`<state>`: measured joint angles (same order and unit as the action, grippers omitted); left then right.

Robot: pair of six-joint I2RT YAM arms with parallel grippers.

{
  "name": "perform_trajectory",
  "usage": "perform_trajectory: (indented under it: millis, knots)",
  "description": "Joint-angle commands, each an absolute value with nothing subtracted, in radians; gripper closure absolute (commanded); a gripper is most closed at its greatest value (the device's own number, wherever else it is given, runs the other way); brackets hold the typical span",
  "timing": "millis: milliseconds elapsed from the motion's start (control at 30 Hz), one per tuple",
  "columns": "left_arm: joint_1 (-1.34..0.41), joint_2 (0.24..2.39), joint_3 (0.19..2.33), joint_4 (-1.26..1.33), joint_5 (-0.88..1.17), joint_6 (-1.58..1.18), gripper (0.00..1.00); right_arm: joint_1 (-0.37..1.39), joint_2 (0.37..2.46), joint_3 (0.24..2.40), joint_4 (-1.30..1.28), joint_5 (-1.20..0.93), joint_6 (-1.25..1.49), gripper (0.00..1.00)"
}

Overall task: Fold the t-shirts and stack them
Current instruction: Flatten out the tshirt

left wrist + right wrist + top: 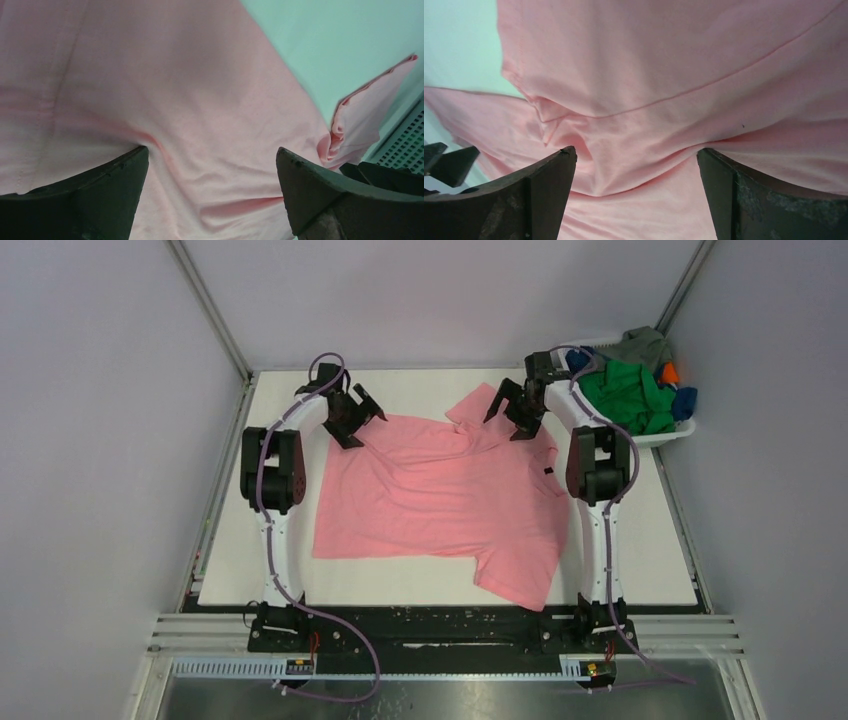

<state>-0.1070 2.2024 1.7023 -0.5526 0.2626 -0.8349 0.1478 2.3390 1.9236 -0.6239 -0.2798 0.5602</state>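
Both claws, the left gripper (pixel 356 412) and right gripper (pixel 516 406), press wide open and empty on the far part of the salmon pink t-shirt (pixel 440 495), spread on the table (pixel 640 540). I'd smooth the bunched cloth near the far sleeve (pixel 478 405) first, then pinch 2 matching corners. The other t-shirts (pixel 625 390) sit in the basket (pixel 655 437).
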Motion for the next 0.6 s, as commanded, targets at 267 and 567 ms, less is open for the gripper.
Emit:
perform_trajectory:
  millis: [267,567]
  knots:
    - [-0.044,2.404,2.196,-0.658,0.312,-0.836,0.01,0.1,2.654,2.636,-0.742,-0.246,0.524,0.01]
    - [-0.068,1.757,1.503,-0.551,0.138,-0.761,0.01,0.101,1.868,1.626,-0.255,-0.231,0.356,0.0]
